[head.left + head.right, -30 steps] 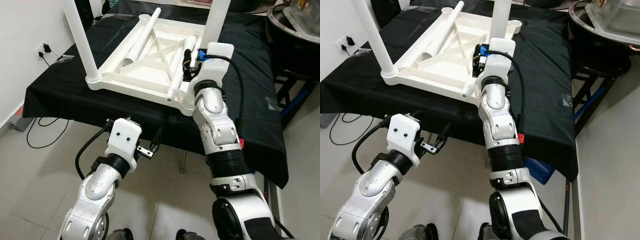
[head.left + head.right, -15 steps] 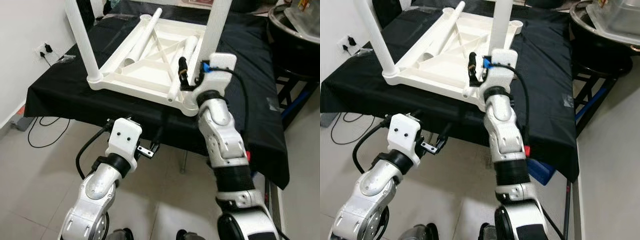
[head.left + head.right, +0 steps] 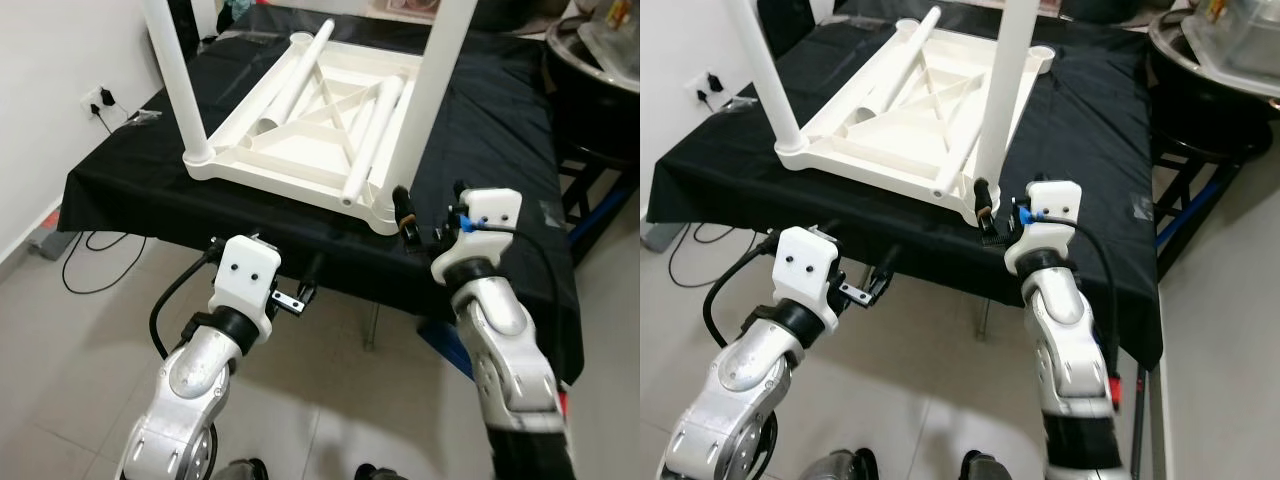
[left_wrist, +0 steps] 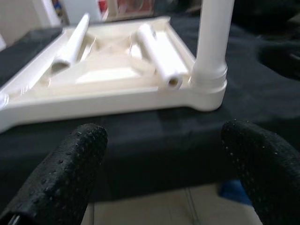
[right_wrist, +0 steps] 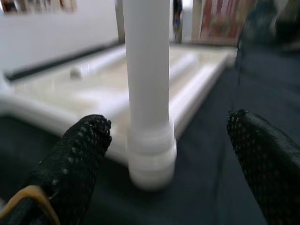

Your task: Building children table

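Silver arms frame the near ground: the left end effector (image 3: 300, 297) hangs below the counter's front edge at about 7 o'clock, its black fingers (image 4: 70, 164) spread apart and grasping nothing. Higher, at about 4 o'clock, the right end effector (image 3: 425, 215) is raised to the level of the counter top, its fingers (image 5: 75, 154) also spread wide and empty, aimed at the nearest leg (image 5: 147, 70) and close to it without touching. Beyond them a black cloth (image 3: 130, 190) drapes the counter (image 3: 1100, 200), and on it the white children's table (image 3: 300, 150) lies upside down, ribbed underside facing up. Two legs stand upright in its near corner sockets, one at 10 o'clock (image 3: 178, 80) and the nearest leg at 1 o'clock. Two loose legs lie flat inside the frame: one (image 3: 372, 128) running along the right side, its open end toward the front, the other (image 3: 300, 65) running diagonally toward the far edge. Farther off at 9 o'clock, a wall socket (image 3: 100, 97) with a plug sits on the white wall, and a dark round tub (image 3: 1210, 70) rests on a stand at 2 o'clock.
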Tool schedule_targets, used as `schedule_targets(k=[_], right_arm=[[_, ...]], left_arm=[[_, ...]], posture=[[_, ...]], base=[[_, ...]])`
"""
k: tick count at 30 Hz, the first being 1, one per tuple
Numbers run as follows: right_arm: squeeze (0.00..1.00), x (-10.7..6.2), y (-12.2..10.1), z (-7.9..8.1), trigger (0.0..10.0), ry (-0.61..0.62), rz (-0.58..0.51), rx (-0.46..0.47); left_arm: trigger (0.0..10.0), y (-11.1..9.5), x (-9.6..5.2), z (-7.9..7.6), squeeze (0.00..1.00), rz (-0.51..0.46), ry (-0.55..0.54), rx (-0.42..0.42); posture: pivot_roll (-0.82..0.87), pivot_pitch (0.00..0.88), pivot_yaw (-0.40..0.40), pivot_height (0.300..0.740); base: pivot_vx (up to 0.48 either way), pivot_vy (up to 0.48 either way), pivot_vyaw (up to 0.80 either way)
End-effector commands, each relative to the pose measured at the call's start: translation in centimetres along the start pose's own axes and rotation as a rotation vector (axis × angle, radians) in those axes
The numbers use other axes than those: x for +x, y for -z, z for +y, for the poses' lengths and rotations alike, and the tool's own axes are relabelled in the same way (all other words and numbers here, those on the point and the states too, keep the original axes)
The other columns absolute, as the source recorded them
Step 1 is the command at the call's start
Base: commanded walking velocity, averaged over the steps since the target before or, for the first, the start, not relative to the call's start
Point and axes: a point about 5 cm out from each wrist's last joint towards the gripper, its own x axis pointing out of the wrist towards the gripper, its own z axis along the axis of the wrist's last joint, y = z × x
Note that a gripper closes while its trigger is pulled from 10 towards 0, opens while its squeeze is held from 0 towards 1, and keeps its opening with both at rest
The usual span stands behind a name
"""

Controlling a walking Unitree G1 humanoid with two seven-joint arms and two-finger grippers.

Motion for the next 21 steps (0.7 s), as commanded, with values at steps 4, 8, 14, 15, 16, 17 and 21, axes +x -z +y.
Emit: schedule_targets(k=[4,8,14,15,16,17,21], right_arm=[[0.00,-2.1,0.5,0.1,10.0,0.011,0.029,0.004],[0.00,-3.5,0.2,-0.1,10.0,0.082,0.008,0.034],[0.00,-3.2,-0.6,-0.6,10.0,0.128,-0.025,0.033],[0.00,-2.8,-1.2,-0.9,10.0,0.147,-0.051,0.033],[0.00,-2.8,-1.2,-0.9,10.0,0.147,-0.051,0.033],[0.00,-2.5,-1.7,-1.0,10.0,0.152,-0.073,0.033],[0.00,-1.9,-2.4,-1.1,10.0,0.141,-0.105,0.047]], left_arm=[[10.0,0.9,-0.5,-0.4,0.00,0.051,0.007,-0.014],[10.0,0.2,-0.3,-0.7,0.00,0.020,0.001,-0.012],[10.0,-0.3,0.2,-0.5,0.00,-0.013,-0.011,0.008],[10.0,-0.6,0.4,-0.2,0.00,-0.026,-0.022,0.010],[10.0,-0.6,0.4,-0.2,0.00,-0.026,-0.022,0.010],[10.0,-0.7,0.6,0.1,0.00,-0.035,-0.029,0.018],[10.0,-0.8,0.8,0.3,0.00,-0.049,-0.029,0.043]], posture=[[0.10,0.177,-0.025,0.740],[0.10,0.157,-0.023,0.740],[0.10,0.139,-0.019,0.740],[0.10,0.121,-0.015,0.740],[0.10,0.121,-0.015,0.740],[0.10,0.107,-0.010,0.740],[0.10,0.094,-0.014,0.740]], base=[[0.000,0.000,0.00],[0.000,0.000,0.00],[0.000,0.000,0.00],[0.000,0.000,0.00],[0.000,0.000,0.00],[0.270,0.000,0.00],[0.283,0.000,0.00]])
